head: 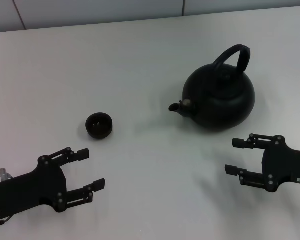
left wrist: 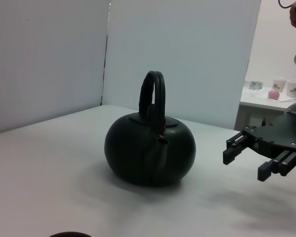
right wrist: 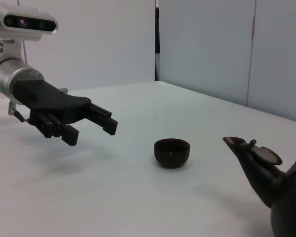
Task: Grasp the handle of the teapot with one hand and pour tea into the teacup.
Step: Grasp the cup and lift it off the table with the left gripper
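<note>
The matte-black teapot [head: 220, 100] stands upright on the white table at the right, its spout [head: 176, 106] pointing left toward the teacup. Its arched handle [head: 233, 56] rises over the lid. It also shows in the left wrist view [left wrist: 150, 150]. The small black teacup [head: 99, 125] sits left of centre and also shows in the right wrist view [right wrist: 172, 151]. My left gripper [head: 90, 170] is open and empty, near and left of the cup. My right gripper [head: 235, 156] is open and empty, just in front of the teapot.
The white table [head: 140, 65] ends at a back edge with grey wall panels behind. In the left wrist view a side table with cups [left wrist: 286, 89] stands far behind the right gripper [left wrist: 246, 158].
</note>
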